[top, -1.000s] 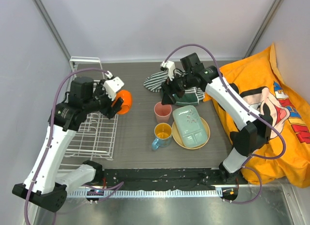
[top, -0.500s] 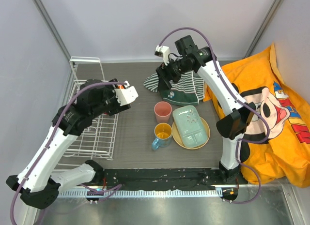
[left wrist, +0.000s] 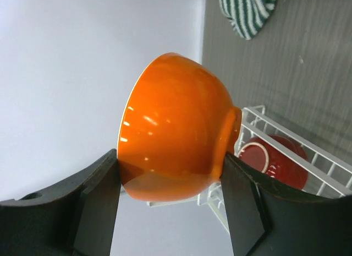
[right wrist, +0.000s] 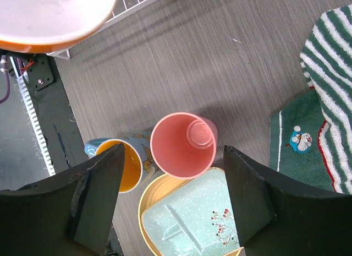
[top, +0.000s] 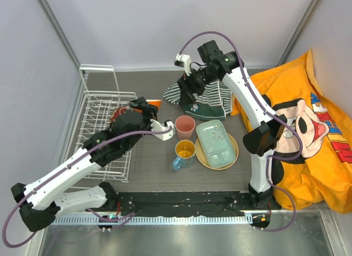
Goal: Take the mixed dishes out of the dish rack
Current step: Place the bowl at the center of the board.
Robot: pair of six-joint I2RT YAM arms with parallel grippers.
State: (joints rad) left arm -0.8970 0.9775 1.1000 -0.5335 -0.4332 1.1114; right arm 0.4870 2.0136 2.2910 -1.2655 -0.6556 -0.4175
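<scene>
Left claw (left wrist: 170, 201): closed on the orange bowl (left wrist: 173, 129), one finger pressed against its rim and the other against its base, with the bowl tipped on its side
Right claw (right wrist: 170, 195): spread wide and empty, hanging high over the pink cup (right wrist: 181, 146) and near the striped cloth (top: 201, 99)
Bowl position: lifted clear of the dish rack (top: 99, 151), held in the air at the rack's right edge, near the pink cup
Already out: pink cup, orange-yellow mug (top: 183, 151) and pale green tray (top: 216, 143) lying on the tan plate (top: 235, 150), grouped on the table (top: 148, 162) right of the rack
Left in rack: dark red mug (left wrist: 272, 159), resting inside the wire grid
Step in hand: judged to be carrying the orange bowl across to the unloaded group
Next move: called for turning the bowl level, lowering it onto bare table clear of the cup, then letting the fingers part; the red mug would be next
</scene>
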